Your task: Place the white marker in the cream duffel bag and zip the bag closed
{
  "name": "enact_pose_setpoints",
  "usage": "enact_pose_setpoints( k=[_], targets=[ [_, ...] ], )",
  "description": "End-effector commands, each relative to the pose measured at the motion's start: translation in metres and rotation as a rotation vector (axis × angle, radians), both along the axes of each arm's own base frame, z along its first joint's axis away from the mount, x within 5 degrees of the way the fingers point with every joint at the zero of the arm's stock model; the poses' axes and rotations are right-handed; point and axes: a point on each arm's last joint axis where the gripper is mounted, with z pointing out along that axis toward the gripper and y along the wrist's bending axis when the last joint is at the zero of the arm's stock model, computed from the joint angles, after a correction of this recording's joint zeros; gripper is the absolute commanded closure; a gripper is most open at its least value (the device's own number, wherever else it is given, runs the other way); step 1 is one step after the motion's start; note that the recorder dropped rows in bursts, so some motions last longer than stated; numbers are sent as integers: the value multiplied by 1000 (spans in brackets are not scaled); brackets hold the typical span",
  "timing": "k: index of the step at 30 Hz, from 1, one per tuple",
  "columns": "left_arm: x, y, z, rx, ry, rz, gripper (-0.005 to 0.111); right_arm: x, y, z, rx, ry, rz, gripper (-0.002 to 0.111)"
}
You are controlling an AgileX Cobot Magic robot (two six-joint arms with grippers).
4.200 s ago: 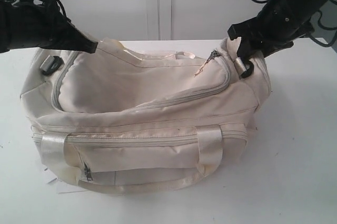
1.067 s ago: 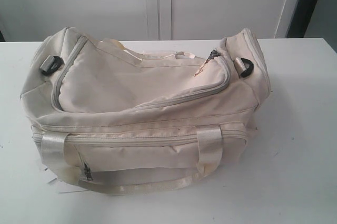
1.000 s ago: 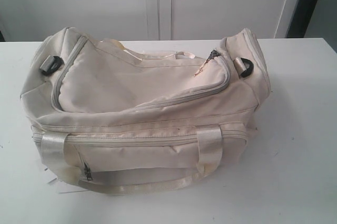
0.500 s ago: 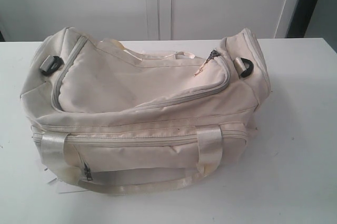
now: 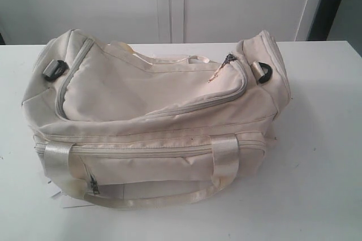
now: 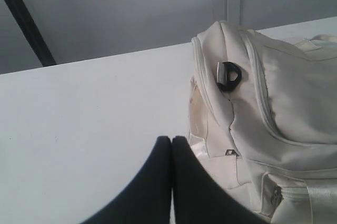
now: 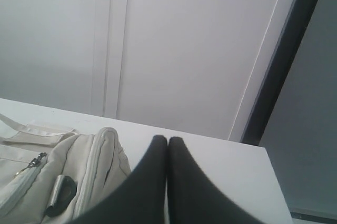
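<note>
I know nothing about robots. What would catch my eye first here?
A big, slumped cream duffel bag fills the middle of the white table. Shiny satin strap handles hang down its near side, and a dark ring sits at each end. In the wrist views, both pairs of black jaws are shut, holding nothing.

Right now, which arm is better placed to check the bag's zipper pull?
Probably right: the zipper pull sits at the cream duffel bag's right end, on the shut right gripper's side.
</note>
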Motion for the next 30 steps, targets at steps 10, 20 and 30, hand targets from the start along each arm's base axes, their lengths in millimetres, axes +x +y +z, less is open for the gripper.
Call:
enact_pose_setpoints(
  k=[10,20,30],
  targets=[
    [-15,-2,-52,-76,-14,24,107,-1,-1,-1,8,4,-7,108],
    [-19,-2,-93,-80,23,28,107,-1,-1,-2,8,6,-7,108],
    [-17,-1,-125,-86,6,39,107,-1,-1,-1,8,4,-7,108]
  ],
)
